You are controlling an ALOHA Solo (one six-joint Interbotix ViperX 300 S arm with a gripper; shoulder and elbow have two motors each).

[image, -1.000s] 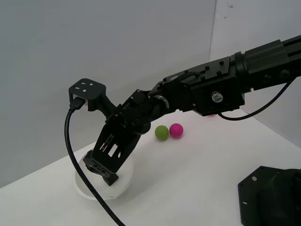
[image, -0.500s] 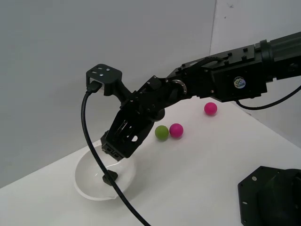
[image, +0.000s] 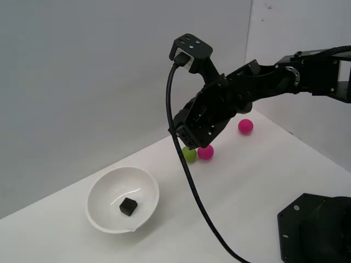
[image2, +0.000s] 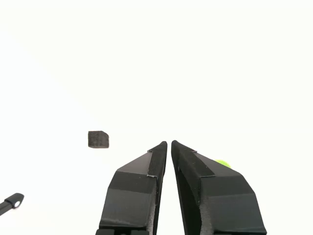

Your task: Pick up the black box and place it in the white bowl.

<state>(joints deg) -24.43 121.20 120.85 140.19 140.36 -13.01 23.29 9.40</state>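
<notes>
Nearest the exterior camera, a dark robot base (image: 315, 230) sits at the lower corner on that view's right, and a black cable (image: 189, 175) hangs from the wrist camera mount down across the white table (image: 247, 186). Just behind that line, toward the exterior view's left, stands the white bowl (image: 98, 216), upright on the table, and the black box (image: 128, 206) lies on its floor, a little off centre, touching nothing but the bowl. That resting place is what the task asks for, so I judge the placing done. Higher up and farther back, well apart from the bowl, the gripper (image: 186, 137) hangs in the air, pointing down toward the table; the wrist view shows its two jaws drawn together, tips all but meeting, with nothing between them, which fits a claw that has no load. From the wrist view the black box sits off to one side of the fingertips (image2: 160, 148), clear of them. Farther off, a green ball (image: 189, 155) and a pink ball (image: 206, 152) lie touching side by side beneath the gripper, and another pink ball (image: 245, 126) rests beyond them near the wall.
</notes>
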